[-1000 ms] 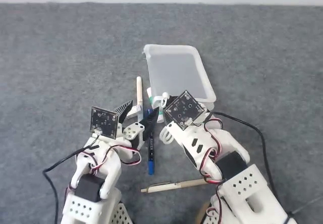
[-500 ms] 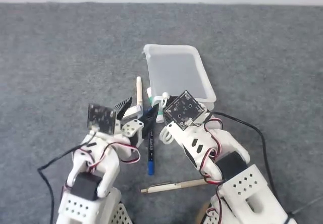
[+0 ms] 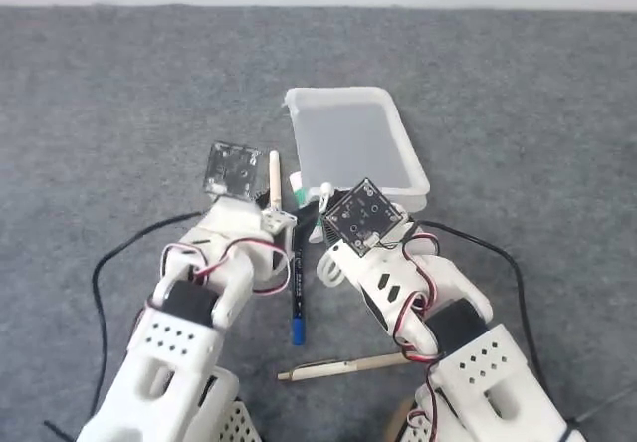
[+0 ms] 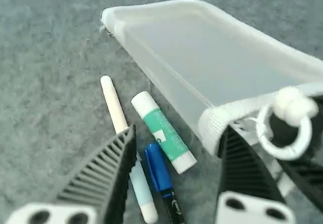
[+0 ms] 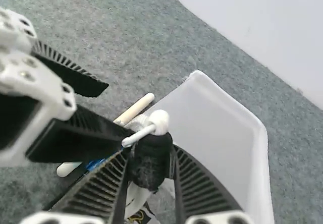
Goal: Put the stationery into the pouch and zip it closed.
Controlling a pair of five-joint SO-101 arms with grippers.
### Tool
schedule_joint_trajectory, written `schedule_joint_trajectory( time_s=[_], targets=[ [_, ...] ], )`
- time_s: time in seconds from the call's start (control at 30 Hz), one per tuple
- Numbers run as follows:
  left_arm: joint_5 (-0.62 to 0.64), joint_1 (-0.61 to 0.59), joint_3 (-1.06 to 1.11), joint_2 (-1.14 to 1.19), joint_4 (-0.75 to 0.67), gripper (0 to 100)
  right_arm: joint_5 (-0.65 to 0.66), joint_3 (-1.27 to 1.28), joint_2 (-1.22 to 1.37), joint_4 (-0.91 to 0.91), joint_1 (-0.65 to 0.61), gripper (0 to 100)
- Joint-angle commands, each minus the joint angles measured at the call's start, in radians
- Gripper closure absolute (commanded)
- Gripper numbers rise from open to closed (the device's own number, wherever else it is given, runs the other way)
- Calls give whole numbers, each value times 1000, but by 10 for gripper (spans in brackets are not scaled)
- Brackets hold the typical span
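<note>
My right gripper (image 5: 150,154) is clamped on the near corner of the pouch (image 3: 353,138), right by its ring pull (image 4: 282,132). The pouch slopes from my grip down to the grey mat (image 3: 119,94). My left gripper (image 4: 179,133) hangs with jaws wide over the glue stick (image 4: 162,132), the blue pen (image 4: 160,169) and the white stick (image 4: 115,108). All three lie just beside the pouch's edge. The cream pen (image 3: 348,365) lies well apart, down by the arm bases.

The worry is crowding. The three items lie almost side by side, so closing here could pinch two at once or flick one away. The left jaw nearest the pouch sits close to the right gripper (a bump there could tear the corner out of my grip). I can't tell how far the mouth is open, so a hasty insert may simply fold the lip.
</note>
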Motion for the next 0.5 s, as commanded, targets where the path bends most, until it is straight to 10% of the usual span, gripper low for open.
schedule_joint_trajectory(
  time_s=[0.0,0.47],
  targets=[
    [23,-43,-74,23,-31,763,-14,-17,-39,19,-4,992],
    [-48,-54,-35,-117,-25,990,-12,-18,-33,24,4,992]
  ],
)
